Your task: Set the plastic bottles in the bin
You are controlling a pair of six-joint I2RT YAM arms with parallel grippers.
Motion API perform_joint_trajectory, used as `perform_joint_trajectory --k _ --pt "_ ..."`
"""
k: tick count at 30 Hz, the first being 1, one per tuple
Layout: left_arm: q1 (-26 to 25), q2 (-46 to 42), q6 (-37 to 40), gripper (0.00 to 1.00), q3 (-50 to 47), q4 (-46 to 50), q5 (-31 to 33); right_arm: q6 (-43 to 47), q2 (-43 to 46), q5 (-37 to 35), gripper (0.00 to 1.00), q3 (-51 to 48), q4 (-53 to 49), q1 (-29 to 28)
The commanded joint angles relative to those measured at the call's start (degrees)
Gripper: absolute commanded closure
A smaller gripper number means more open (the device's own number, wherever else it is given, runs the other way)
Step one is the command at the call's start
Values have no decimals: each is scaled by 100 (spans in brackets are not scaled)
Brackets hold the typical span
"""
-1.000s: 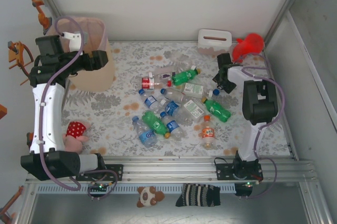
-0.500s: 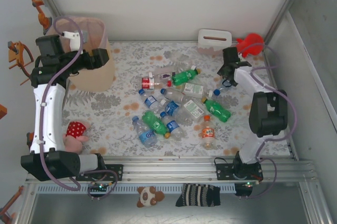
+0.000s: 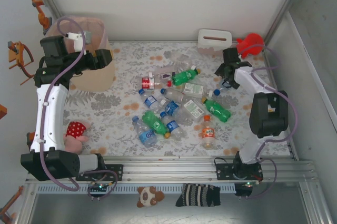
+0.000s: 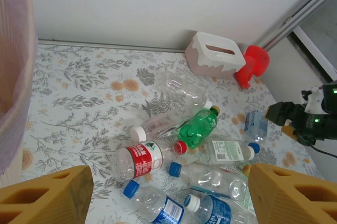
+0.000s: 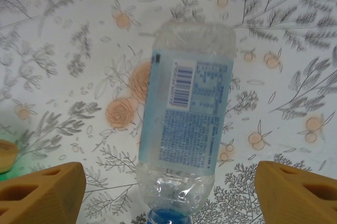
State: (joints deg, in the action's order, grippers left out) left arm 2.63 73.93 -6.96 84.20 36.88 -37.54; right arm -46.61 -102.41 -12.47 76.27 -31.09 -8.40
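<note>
My right fingers (image 5: 42, 192): wide apart, empty, above blue-labelled bottle (image 5: 189, 124) on worktop (image 5: 295, 50) | my left fingers (image 4: 47, 195): wide apart, empty, beside bin (image 4: 13, 76)

Bottles (image 3: 179, 103) crowd mid-table; the cloth (image 3: 118, 100) between them and the bin (image 3: 101, 79) seems bare.

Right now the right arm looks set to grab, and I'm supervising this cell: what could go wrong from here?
1. The open right gripper hovers above a thin clear bottle lying on its side; closing on it may crush it or let it roll away.
2. The bin stands at the far left, right beside the open left gripper, so carrying the bottle across probably risks bumping that gripper.
</note>
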Motion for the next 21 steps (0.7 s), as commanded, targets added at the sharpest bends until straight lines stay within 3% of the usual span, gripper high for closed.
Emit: perform_joint_trajectory --k 1,10,21 --pt "-33 -167 -28 23 -53 -74 -140 -687 -248 34 15 38 -122 -33" --pt "-52 -173 -16 23 -202 -70 -140 -929 -989 494 20 63 259 -39" --pt "-95 -186 -16 23 -282 -87 -111 -892 -982 304 41 -127 323 -38"
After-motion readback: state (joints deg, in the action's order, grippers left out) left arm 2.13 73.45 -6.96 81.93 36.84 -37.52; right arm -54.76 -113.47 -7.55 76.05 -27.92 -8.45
